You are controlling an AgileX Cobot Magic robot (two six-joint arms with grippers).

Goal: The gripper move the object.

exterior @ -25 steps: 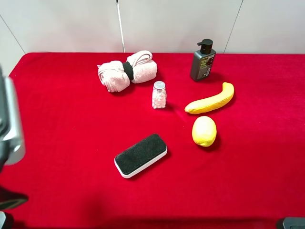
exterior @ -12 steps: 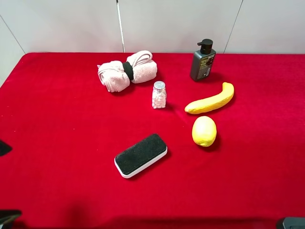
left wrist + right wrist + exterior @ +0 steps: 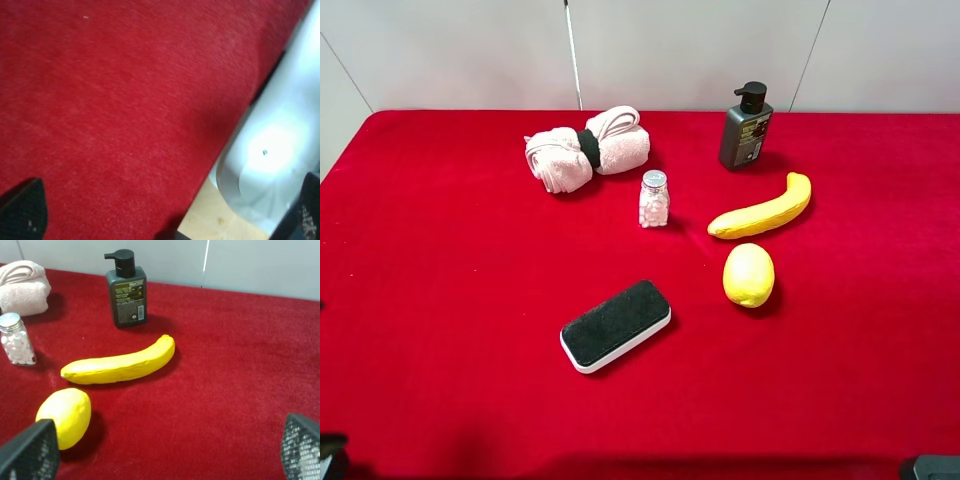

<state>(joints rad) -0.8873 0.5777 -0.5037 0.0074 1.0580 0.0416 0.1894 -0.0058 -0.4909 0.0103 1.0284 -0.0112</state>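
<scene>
Lying free on the tabletop (image 3: 470,300), banana (image 3: 762,211) sits beside lemon (image 3: 748,274); right end effector (image 3: 165,450) partly open, left spread wide.

The only readable text is on the dark pump bottle (image 3: 126,289) near the far edge of the surface (image 3: 225,390): its label seems to begin with "Men"; the smaller lines under it are too small to read.

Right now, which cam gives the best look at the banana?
Right wrist: the banana lies large, whole and unblocked, between the lemon and the pump bottle. Exterior high shows it whole but smaller. Left wrist shows red cloth and a large white object, no banana.
</scene>
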